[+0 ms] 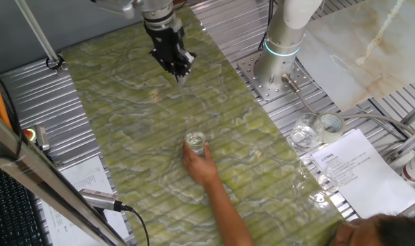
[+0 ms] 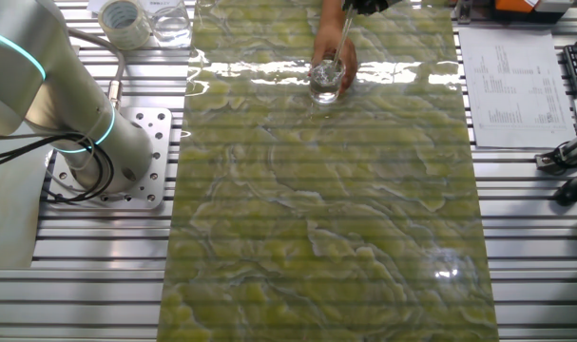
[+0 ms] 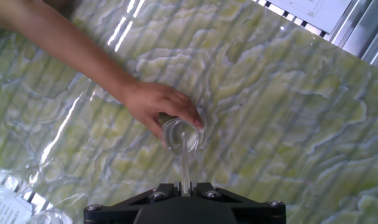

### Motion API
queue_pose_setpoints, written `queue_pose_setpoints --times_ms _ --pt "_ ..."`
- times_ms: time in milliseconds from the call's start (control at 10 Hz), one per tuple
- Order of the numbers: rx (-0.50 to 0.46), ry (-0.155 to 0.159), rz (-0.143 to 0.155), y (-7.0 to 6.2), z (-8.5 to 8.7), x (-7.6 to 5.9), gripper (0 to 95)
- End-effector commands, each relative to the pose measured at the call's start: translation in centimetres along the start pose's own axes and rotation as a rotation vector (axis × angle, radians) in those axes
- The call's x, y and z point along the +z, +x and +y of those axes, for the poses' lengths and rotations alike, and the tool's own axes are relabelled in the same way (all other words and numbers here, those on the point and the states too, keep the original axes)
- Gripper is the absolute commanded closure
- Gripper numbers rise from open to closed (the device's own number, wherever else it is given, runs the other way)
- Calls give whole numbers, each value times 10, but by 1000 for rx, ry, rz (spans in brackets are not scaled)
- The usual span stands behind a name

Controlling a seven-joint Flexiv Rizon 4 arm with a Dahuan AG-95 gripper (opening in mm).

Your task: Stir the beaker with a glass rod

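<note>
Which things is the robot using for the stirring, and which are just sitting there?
For the job:
- beaker, steadied by a person's hand
- glass rod, pinched in the tool, its tip reaching into the beaker

Just lying about:
- tape roll
- glass jars
- printed papers

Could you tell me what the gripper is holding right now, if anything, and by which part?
The gripper holds the glass rod by its upper end; the lower end dips into the beaker, which a person's hand steadies.

Clear glass beaker (image 3: 181,134); glossy green marbled mat (image 3: 288,112); ribbed metal table (image 2: 88,247).
</note>
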State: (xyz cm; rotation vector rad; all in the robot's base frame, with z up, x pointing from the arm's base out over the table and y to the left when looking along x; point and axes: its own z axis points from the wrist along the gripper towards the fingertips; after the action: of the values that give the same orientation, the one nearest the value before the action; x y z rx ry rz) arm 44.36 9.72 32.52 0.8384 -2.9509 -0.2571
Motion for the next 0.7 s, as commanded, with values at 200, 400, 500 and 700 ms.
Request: queue_pose_setpoints --times_ms 200,400,500,700 --pt "23 12 12 0 10 -1 950" --pt "39 21 18 -2 19 3 950" --pt "41 30 24 -2 22 4 950" --pt "47 94 35 -3 26 5 950"
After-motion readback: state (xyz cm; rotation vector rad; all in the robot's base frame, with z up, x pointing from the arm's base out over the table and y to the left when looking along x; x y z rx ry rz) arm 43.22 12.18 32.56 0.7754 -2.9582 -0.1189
